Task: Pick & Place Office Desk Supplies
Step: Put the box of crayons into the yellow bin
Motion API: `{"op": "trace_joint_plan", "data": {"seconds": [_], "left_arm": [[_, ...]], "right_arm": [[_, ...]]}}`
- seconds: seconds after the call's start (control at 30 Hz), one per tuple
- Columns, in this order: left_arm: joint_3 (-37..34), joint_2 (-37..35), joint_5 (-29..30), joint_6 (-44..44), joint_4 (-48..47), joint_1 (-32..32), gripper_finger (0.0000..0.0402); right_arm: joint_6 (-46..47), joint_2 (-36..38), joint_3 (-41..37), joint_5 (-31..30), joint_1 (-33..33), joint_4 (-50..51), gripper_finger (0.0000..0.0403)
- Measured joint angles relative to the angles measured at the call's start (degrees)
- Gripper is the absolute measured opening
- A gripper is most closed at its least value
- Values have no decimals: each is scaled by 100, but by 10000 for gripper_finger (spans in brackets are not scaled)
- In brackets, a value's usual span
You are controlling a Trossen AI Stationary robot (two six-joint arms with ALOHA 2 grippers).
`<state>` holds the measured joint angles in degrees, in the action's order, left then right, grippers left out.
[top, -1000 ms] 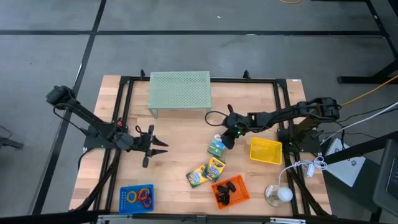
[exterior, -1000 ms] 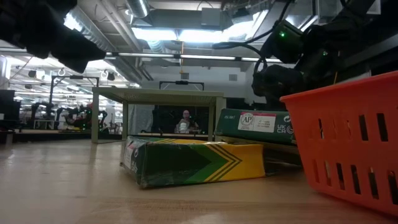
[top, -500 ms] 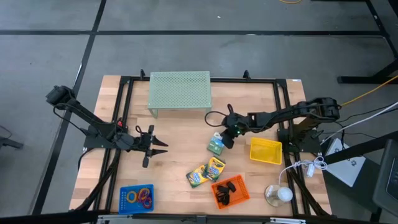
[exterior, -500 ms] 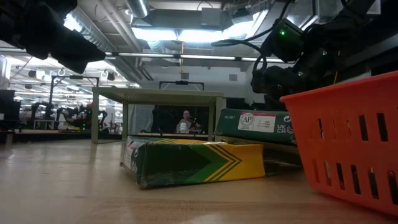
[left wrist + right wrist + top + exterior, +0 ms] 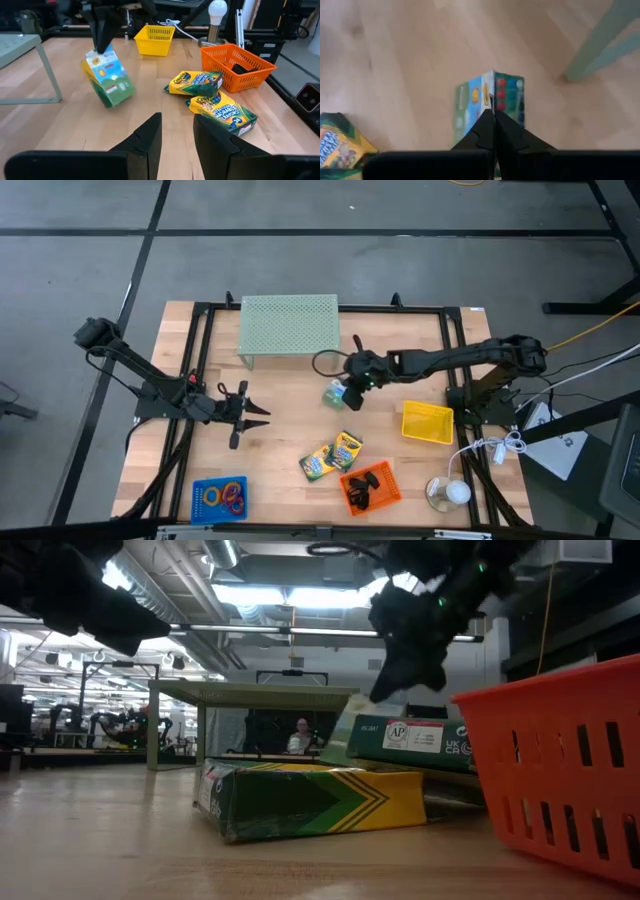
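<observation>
Near the table's centre, just at five o'clock from the pale green mesh riser (image 5: 289,326), the right gripper (image 5: 349,385) has its two dark fingers pinched tight on a small cardboard crayon box (image 5: 107,76), which hangs tilted above the bare wood, its glossy printed face showing blue, green and yellow. Seen from the right wrist, the fingers meet in a narrow wedge over the box's top edge. Two more flat rectangular crayon boxes (image 5: 332,456), green and yellow, lie one partly on top of the other, toward six o'clock from it. Just beyond them sits an orange slotted plastic basket (image 5: 371,487) with small black clips (image 5: 365,480) inside. A yellow slotted basket (image 5: 427,422) stands at four o'clock from the lifted box. A blue tray (image 5: 220,499) near the front left corner holds purple, orange and yellow rings (image 5: 226,496). The left gripper (image 5: 253,416) waits over the left half of the table, its angular fingers partly apart and holding nothing.
</observation>
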<state>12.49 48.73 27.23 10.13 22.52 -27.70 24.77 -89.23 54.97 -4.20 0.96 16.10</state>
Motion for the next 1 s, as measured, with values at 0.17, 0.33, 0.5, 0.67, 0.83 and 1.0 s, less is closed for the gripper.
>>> {"op": "trace_joint_plan", "data": {"seconds": [0.17, 0.33, 0.5, 0.67, 0.83, 1.0], "left_arm": [[0, 0, -45, -140, 83, 0, 110], [0, 0, -88, -423, 378, 0, 110], [0, 0, -198, -734, 563, 7, 110], [0, 0, -200, -931, 571, 7, 109], [0, 0, -368, -1079, 564, 11, 109], [0, 0, -707, -1246, 601, 11, 109]], "right_arm": [[7, 0, 959, -270, -221, 1417, 1], [157, 4, 1887, -359, -475, 2443, 1], [728, 7, 2704, -898, -812, 3565, 0], [1762, 7, 3281, -1422, -1208, 4616, 0], [3325, 11, 3537, -1822, -1767, 5527, 0], [4922, 11, 3540, -2131, -2421, 6057, 0]]}}
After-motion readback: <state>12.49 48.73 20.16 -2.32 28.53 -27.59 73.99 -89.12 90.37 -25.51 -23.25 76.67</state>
